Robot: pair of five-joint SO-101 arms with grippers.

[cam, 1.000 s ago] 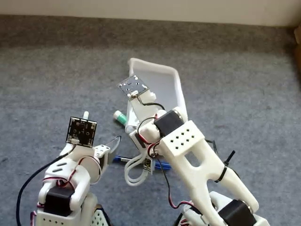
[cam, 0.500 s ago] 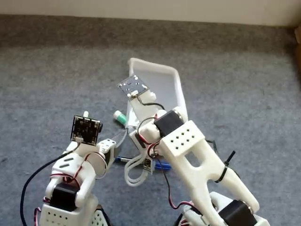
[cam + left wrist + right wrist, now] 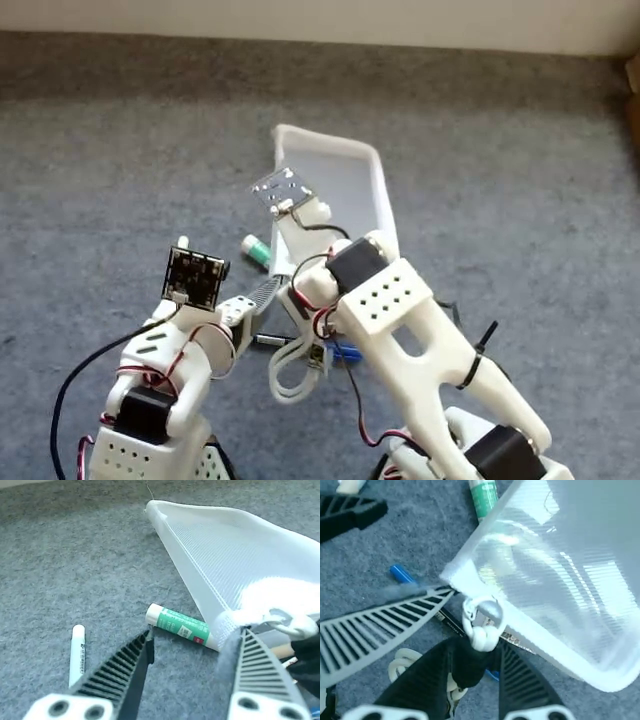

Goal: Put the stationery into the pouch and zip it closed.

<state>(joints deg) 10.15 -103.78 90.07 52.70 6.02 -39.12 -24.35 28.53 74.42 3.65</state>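
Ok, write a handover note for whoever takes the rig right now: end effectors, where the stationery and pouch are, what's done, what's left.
Left end effector: open, one finger against the pouch's near corner.
Right end effector: shut on the pouch at its near corner, by the zip pull.
Things: all on the carpet. The glue stick is beside the pouch's corner, the white pen apart from it, and the blue pen is near the right arm.
Done: pouch held; nothing visibly inside.
Left: load each item, then zip the pouch closed.
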